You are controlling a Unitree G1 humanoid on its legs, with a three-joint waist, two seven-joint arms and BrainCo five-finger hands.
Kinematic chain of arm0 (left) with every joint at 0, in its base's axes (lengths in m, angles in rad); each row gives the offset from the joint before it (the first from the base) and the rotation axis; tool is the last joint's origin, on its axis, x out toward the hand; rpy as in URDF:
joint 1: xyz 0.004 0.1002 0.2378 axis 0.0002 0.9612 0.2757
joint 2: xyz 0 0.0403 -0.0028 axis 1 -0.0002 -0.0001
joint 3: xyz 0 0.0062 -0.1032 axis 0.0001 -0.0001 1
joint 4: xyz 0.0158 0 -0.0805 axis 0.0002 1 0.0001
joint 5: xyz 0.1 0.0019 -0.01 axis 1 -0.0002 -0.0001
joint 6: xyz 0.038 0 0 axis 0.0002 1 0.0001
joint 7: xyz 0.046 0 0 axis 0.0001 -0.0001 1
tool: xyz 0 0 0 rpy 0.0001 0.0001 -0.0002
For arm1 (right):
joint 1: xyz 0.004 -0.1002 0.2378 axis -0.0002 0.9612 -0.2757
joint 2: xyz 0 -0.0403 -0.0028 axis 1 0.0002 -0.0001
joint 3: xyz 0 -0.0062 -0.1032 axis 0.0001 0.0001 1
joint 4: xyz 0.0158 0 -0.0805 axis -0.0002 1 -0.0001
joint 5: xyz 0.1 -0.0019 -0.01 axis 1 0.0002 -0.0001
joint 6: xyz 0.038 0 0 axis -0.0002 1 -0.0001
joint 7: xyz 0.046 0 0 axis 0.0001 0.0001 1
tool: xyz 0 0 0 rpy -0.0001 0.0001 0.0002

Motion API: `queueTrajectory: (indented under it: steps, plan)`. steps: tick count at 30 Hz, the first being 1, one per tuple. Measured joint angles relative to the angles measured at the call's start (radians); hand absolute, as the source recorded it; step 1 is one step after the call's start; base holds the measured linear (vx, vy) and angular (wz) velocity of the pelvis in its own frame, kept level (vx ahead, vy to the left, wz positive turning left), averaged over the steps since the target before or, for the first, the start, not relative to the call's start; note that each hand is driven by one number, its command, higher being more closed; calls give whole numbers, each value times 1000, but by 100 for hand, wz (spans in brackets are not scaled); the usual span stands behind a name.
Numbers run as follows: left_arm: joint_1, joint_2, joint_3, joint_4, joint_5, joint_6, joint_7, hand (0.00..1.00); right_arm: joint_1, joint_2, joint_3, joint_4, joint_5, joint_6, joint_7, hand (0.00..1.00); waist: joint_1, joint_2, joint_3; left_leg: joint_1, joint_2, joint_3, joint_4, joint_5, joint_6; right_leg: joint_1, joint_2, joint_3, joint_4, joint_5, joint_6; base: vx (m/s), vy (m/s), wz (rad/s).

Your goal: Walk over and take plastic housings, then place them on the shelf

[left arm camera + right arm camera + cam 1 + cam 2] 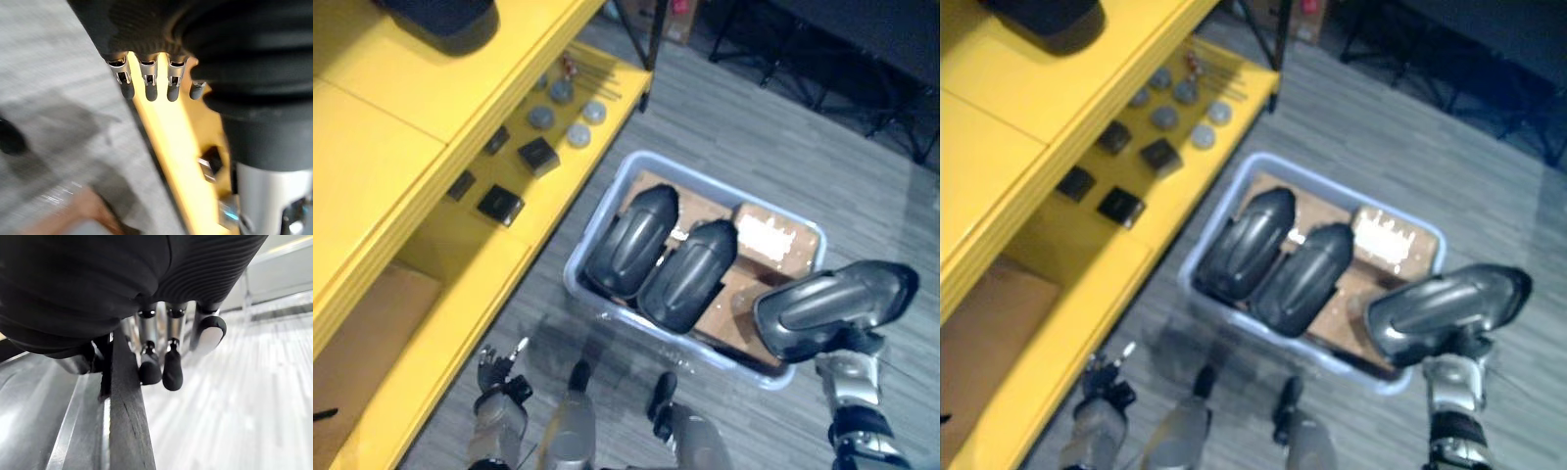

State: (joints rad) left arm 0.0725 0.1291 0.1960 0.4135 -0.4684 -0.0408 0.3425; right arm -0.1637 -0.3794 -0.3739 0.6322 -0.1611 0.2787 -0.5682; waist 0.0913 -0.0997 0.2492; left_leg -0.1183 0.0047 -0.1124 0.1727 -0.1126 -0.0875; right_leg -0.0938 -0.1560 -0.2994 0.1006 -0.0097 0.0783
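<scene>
A pale blue bin point(573, 279) stands on the grey floor point(744, 127), just to the right of a yellow shelf point(382, 166). In the bin two dark plastic housings lie side by side on brown cardboard point(720, 315): the left housing point(631, 240) by the bin's left wall and the middle housing point(690, 274) touching it. A pale box point(773, 240) sits in the far right corner.

The right hand point(847, 377) holds a third housing point(832, 305) up over the bin's near right corner. In the right wrist view its fingers point(171, 369) are curled against the housing's dark edge point(124, 426).

The left hand point(497, 372) hangs low at the near left, beside the shelf's edge, with its fingers point(150, 83) straight and loose, holding nothing.

The shelf's lower level carries small black boxes point(538, 155) and grey discs point(579, 134). A dark rounded thing point(445, 20) rests on the top level, cut off at the edge.
</scene>
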Motion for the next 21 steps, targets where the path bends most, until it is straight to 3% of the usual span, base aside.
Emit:
queueTrajectory:
  steps: [6,10,14,21]
  plan:
    - [9,-19,26,-272,23,27,2,0,14,0,-10,-120,-111,-30,2,100,-24,33,-62,55,0,11,-27,0,4,63,5,0,-58,22,6,21,9,-3]
    - [2,-9,20,-437,169,40,-42,0,14,-12,-8,-287,-209,-77,26,100,-41,62,-93,72,4,13,-37,-6,13,85,13,0,-87,41,6,-10,-1,-3]
    - [-86,121,-61,-537,283,87,-169,0,-17,-92,75,-481,-308,-152,74,100,-50,72,-124,83,2,23,-51,-3,19,113,22,5,-153,82,5,-38,-7,-8]
    - [-354,247,-94,-546,231,123,-309,0,-215,-174,194,-540,-366,-323,116,100,-55,74,-144,85,-1,42,-58,3,26,113,25,24,-180,110,3,-19,-10,-8]
